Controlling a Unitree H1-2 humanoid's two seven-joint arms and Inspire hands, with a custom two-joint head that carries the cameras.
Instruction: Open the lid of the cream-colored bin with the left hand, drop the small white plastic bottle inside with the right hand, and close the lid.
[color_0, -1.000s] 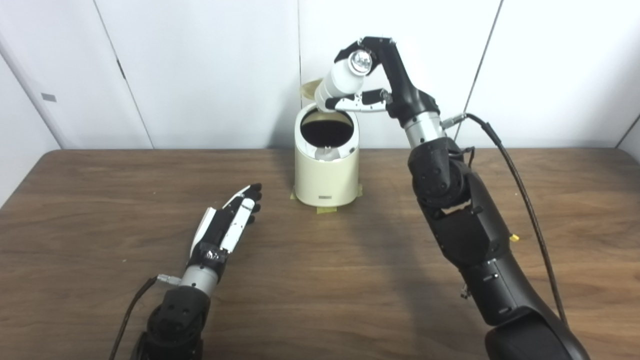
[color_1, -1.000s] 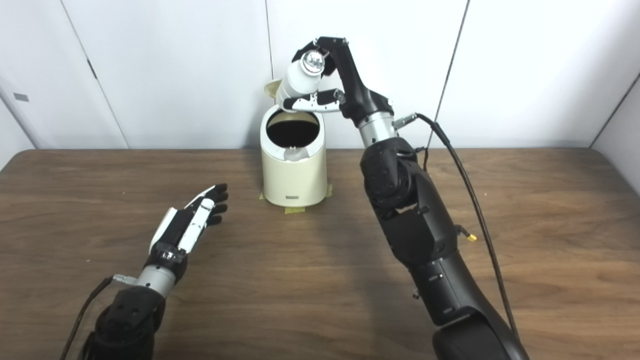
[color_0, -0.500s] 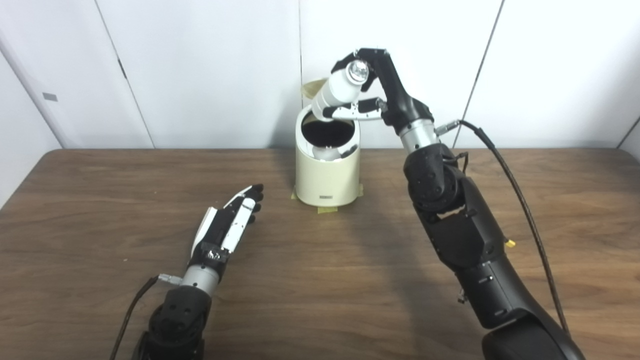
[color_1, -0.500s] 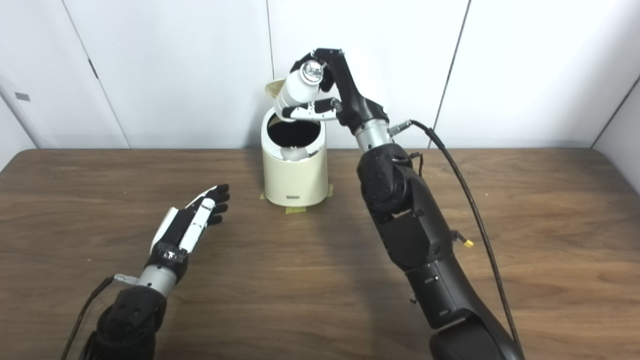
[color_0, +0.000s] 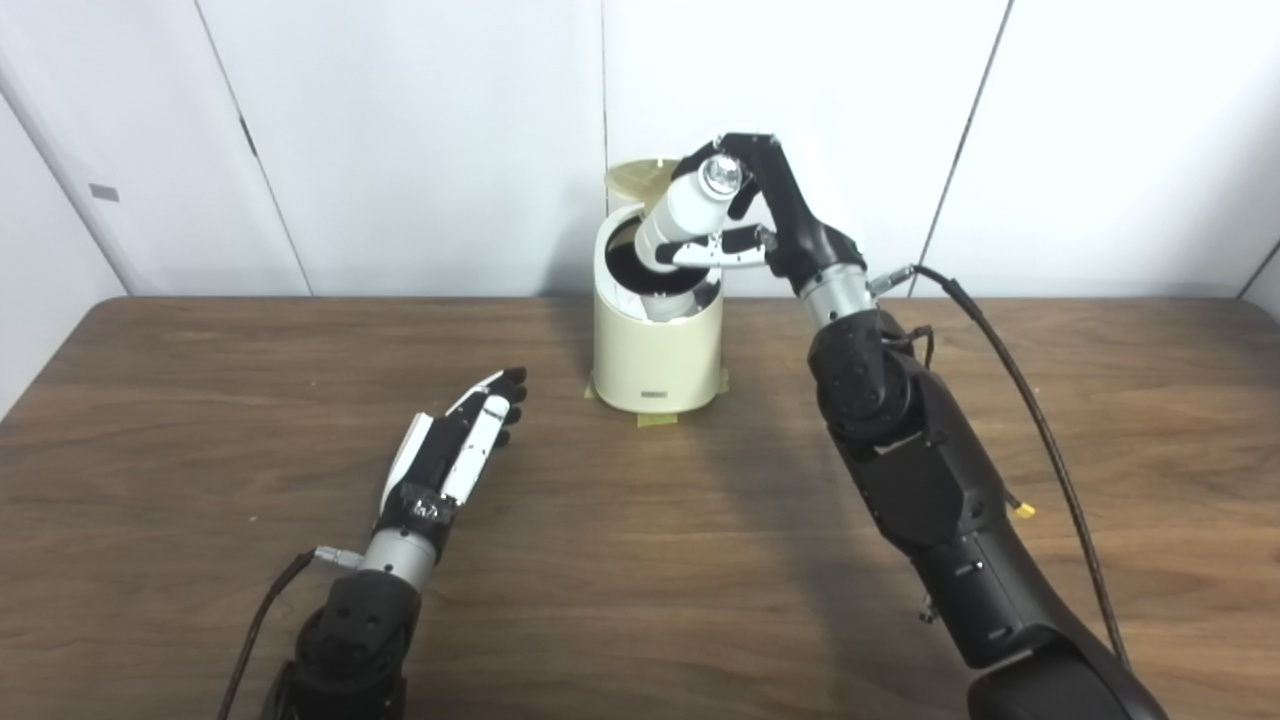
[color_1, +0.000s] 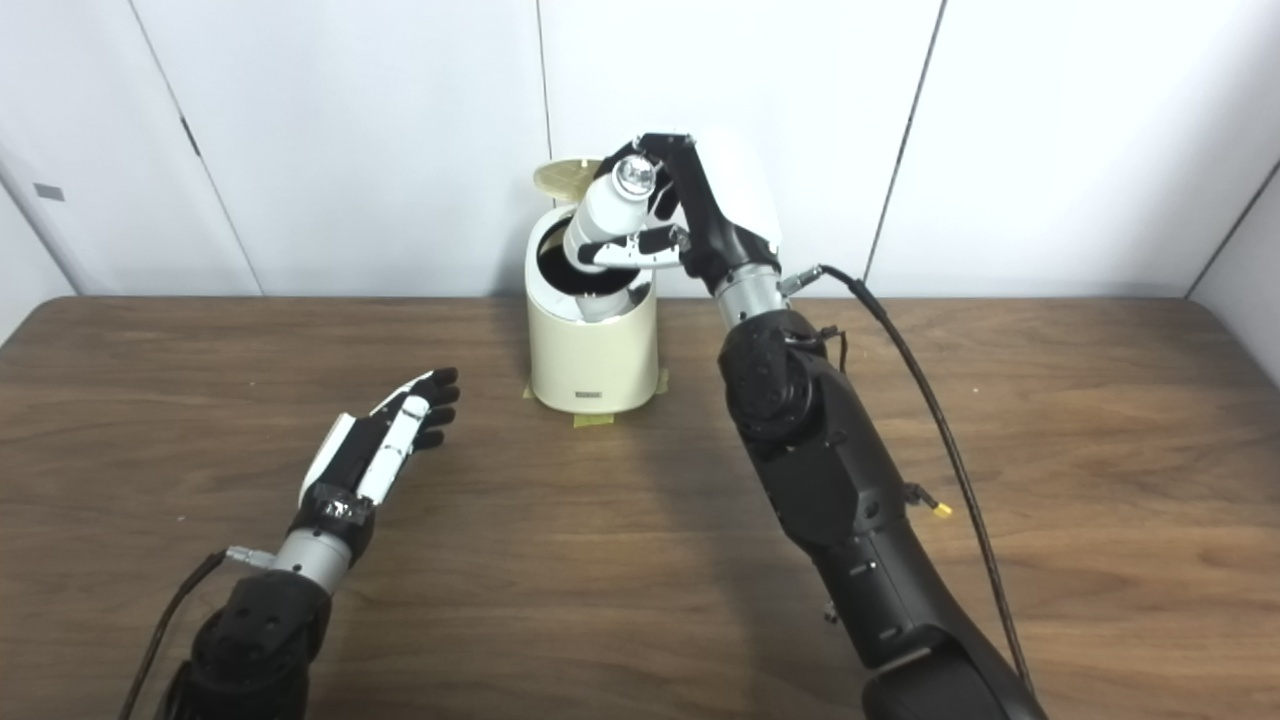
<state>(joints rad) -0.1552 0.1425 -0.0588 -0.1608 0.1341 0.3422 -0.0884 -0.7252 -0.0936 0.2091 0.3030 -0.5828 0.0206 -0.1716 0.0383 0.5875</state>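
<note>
Now bottle (color_0: 680, 206) within right hand (color_0: 745, 215)

You see: bin (color_0: 655, 360) cream, dark inside | bottle (color_0: 685, 205) white, silvery end | hands black-and-white | table (color_0: 640, 560) dark brown woodgrain | tape at 6 o'clock of bin yellowish

Bin open, bottle tilted over it.
Cream-colored bin (color_0: 655, 355) stands near the bench's far edge, lid (color_0: 640, 177) upright; white bottle (color_0: 685, 205) slants into its mouth.
</note>
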